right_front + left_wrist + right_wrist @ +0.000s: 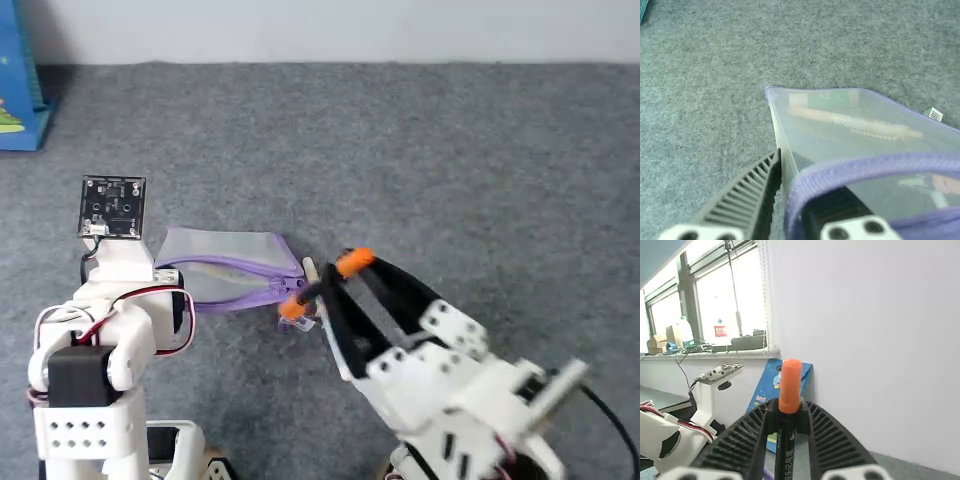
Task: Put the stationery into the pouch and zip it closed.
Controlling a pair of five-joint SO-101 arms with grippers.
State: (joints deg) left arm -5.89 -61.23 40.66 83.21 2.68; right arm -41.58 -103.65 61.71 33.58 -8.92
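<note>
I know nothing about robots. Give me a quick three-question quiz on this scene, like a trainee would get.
1. True or false: the right gripper is shut on a marker with an orange cap.
2. The left gripper clamps: A) the pouch edge; B) a ruler; C) nothing.
3. Fill in: the pouch's zip band is ___ in colour.

Key: 1 true; 2 A; 3 purple.

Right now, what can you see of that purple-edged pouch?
The pouch is see-through mesh with a purple zip edge, its mouth held open above the grey table. A pale stick and a green item show inside. The left end effector pinches its zip edge at one end; the marker in the right end effector reaches its other end.
</note>
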